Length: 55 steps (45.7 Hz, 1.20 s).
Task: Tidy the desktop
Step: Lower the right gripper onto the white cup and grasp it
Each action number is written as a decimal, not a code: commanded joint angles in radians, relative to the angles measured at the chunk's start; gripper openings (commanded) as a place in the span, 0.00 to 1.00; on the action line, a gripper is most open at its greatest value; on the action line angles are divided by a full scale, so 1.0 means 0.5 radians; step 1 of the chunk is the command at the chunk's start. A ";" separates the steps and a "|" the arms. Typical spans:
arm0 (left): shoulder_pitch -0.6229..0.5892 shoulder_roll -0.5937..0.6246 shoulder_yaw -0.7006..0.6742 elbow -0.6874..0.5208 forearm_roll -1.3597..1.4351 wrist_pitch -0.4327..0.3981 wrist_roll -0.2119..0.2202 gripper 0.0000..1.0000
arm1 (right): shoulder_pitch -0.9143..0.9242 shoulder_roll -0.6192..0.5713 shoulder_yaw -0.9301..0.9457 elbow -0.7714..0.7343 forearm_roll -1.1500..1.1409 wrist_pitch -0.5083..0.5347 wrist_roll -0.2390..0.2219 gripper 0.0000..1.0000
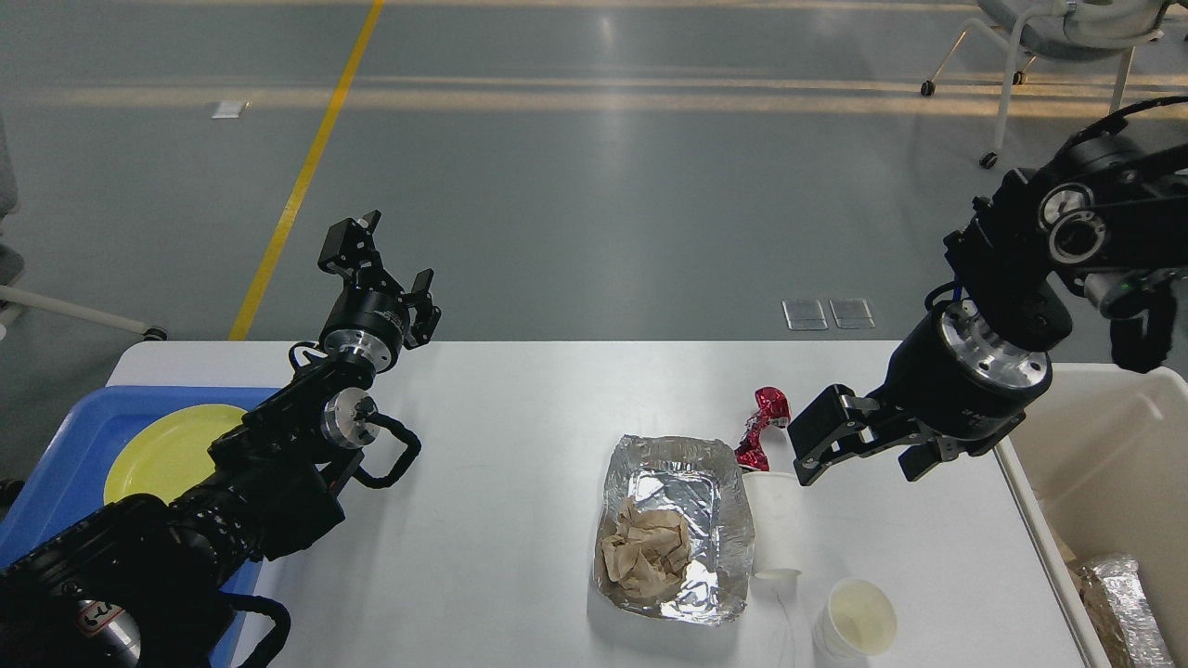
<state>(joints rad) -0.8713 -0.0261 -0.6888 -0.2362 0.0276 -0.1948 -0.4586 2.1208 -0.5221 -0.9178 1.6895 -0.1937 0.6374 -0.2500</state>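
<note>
Hanging spread-fingered and empty over the white counter [520,417], the right hand [821,445] is far nearer than the raised, open left hand [380,264] to the crumpled red wrapper [766,429] just beside it, leftward, lying lengthwise away from me.

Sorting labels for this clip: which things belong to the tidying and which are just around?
Job: desktop, foil tray with crumpled paper, red wrapper, two paper cups, bin, blue tray, yellow plate.
Just around: chair, floor line.
</note>
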 commanded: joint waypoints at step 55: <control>0.000 0.000 0.000 0.000 0.000 0.000 0.000 1.00 | -1.367 0.250 -0.002 -0.547 -0.794 -0.621 0.009 0.88</control>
<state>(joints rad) -0.8713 -0.0261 -0.6888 -0.2362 0.0276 -0.1948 -0.4587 1.4669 -0.3987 -0.9209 1.4332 -0.5913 0.3341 -0.2453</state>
